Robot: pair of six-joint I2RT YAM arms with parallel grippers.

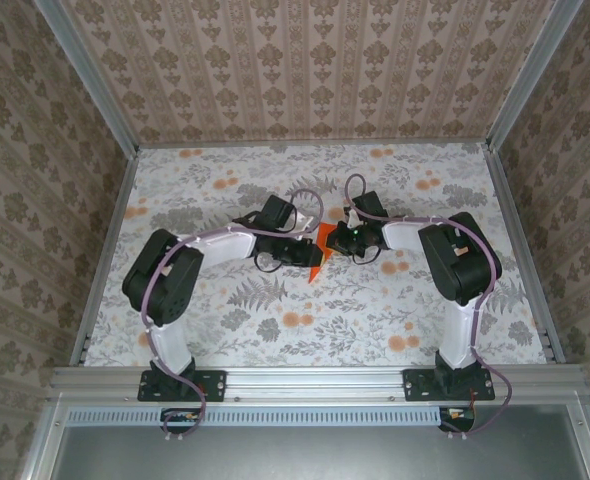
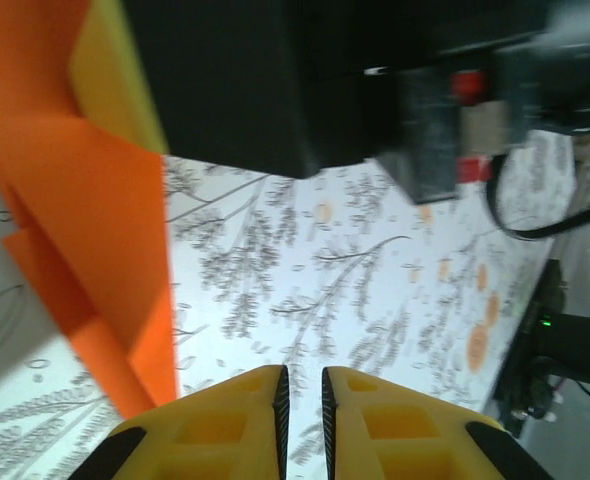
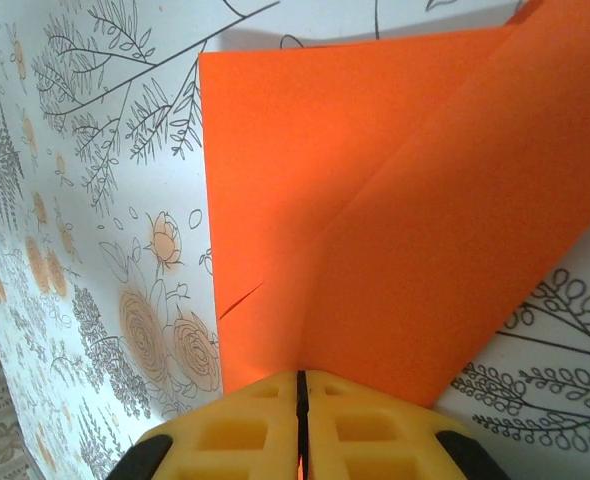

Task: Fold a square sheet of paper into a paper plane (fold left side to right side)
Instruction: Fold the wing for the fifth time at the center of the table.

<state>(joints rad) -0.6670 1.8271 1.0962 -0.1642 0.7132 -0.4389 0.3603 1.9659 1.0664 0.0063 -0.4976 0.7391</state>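
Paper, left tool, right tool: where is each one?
paper [image 3: 375, 200]: right wrist view, on the folded flap.
right tool [image 3: 302, 378]: right wrist view, between its fingertips, closed on the paper's edge.
left tool [image 2: 303, 375]: left wrist view, gap between fingertips.

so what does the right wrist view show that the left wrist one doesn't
Right wrist view: the right gripper, jaws shut on the edge of the orange paper, seen close up with a diagonal fold across it. Left wrist view: the left gripper, jaws barely parted with nothing between them, the paper off to the left side, and a black arm part overhead. Both: the orange paper and the flowered table.
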